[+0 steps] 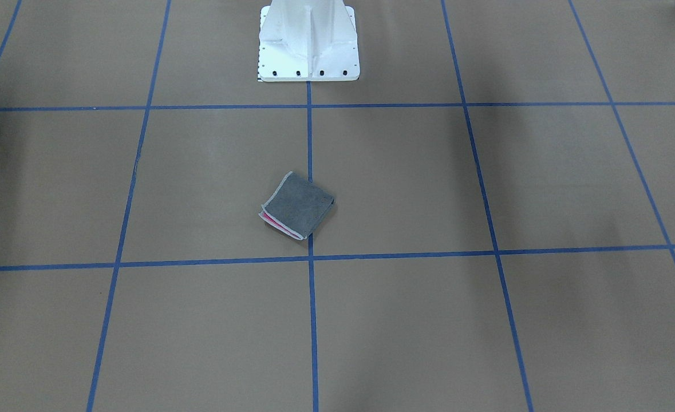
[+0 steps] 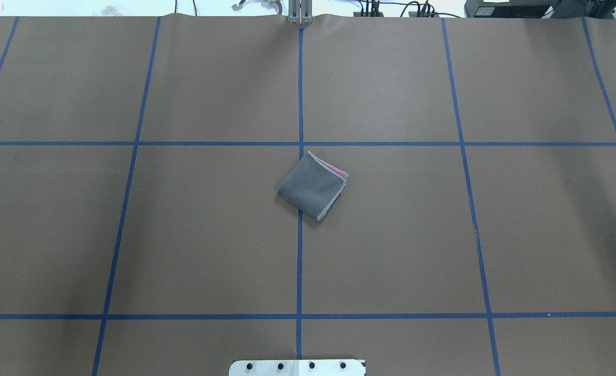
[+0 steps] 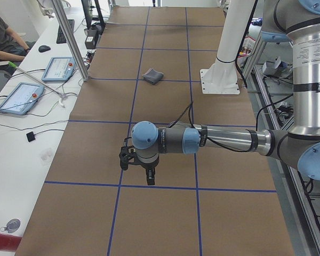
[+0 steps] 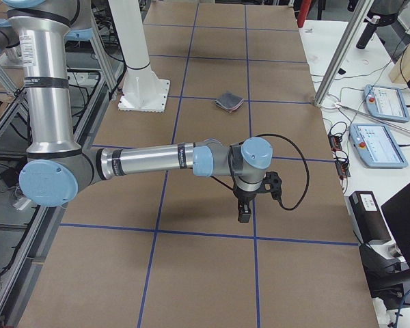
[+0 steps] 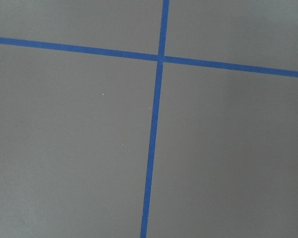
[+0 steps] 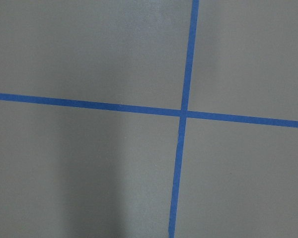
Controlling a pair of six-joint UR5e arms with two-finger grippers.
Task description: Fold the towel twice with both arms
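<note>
While both arms are parked way out at opposite ends of the brown paper-covered bench (image 2: 391, 250), the small terry towel (image 2: 312, 186) sits on its own in the middle, folded into a compact square. Its dark grey face is outward, with a light grey hem along two edges. In the overhead view a sliver of pink peeks out at its far right edge. It lies turned like a diamond, straddling the centre one of the blue tape lines (image 2: 300, 261), well clear of the white metal pedestal (image 1: 308, 40). The silver-tubed left arm (image 3: 224, 140) with light-blue joint caps stretches over the bench, its black left gripper (image 3: 149, 178) pointing down a good way above the paper, well apart from the towel (image 3: 153, 76). The matching right arm (image 4: 150, 160) does the same at the other end with its black right gripper (image 4: 244, 213). Honestly can't tell from these side angles whether either gripper is spread or pressed together. Both wrist cams show only brown paper and crossing tape.
</note>
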